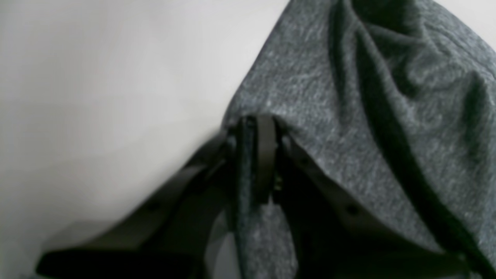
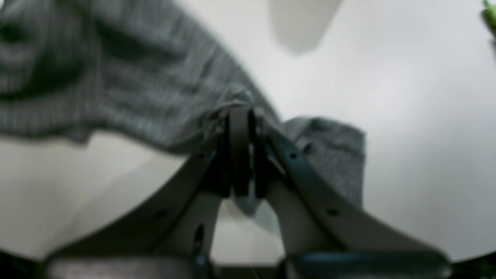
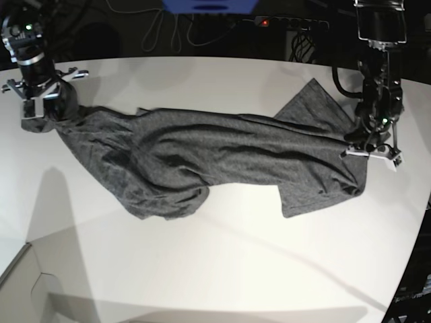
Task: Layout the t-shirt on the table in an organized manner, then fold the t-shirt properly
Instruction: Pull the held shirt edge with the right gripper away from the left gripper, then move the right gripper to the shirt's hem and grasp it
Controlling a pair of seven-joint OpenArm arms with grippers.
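Note:
The dark grey t-shirt (image 3: 215,155) hangs stretched and creased across the white table (image 3: 222,269), strung between both arms. At the left of the base view, my right gripper (image 3: 39,113) is shut on one end of the cloth. The right wrist view shows its fingers (image 2: 239,116) pinching a bunched edge of the t-shirt (image 2: 135,77). At the right of the base view, my left gripper (image 3: 369,156) is shut on the other end. In the left wrist view, its fingers (image 1: 259,126) clamp a fold of the t-shirt (image 1: 348,116) above the table (image 1: 97,97).
Cables and a power strip with a red light (image 3: 289,22) run behind the table's far edge, beside a blue object (image 3: 209,5). The table's curved edge (image 3: 412,262) falls away at the right. A white panel corner (image 3: 27,282) sits at the bottom left.

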